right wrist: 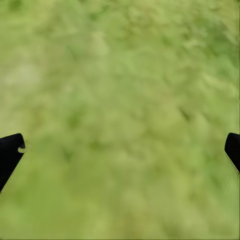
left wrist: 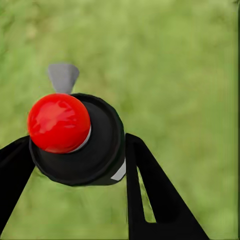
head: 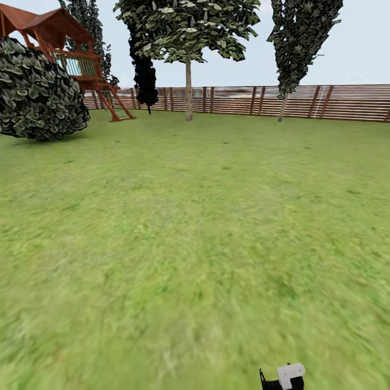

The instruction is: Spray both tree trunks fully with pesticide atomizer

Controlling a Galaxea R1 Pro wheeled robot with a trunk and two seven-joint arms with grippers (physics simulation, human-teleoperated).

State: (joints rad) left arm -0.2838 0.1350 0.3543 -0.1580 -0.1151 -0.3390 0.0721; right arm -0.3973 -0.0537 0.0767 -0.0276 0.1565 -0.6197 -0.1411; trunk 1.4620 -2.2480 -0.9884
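Head view: wide lawn running up to the slat fence; against that fence, one pale-trunked tree with trunk upright, a second darker-crowned tree further along the fence with thin trunk leaning a little, a near-black conifer just beside the first trunk, wooden playhouse and round bush at the fence's far end. Near the bottom edge, well short of the fence, small black-and-white arm part; cannot tell which piece. Left wrist view: left gripper clamped on the atomizer, black fingers pressed to both sides of its black round body; red cap facing the camera, so long axis runs along the view line toward the grass; grey nozzle pointing sideways off the body, away from the fingers. Right wrist view: right gripper spread wide, fingertips at opposite frame edges, only blurred grass between them.
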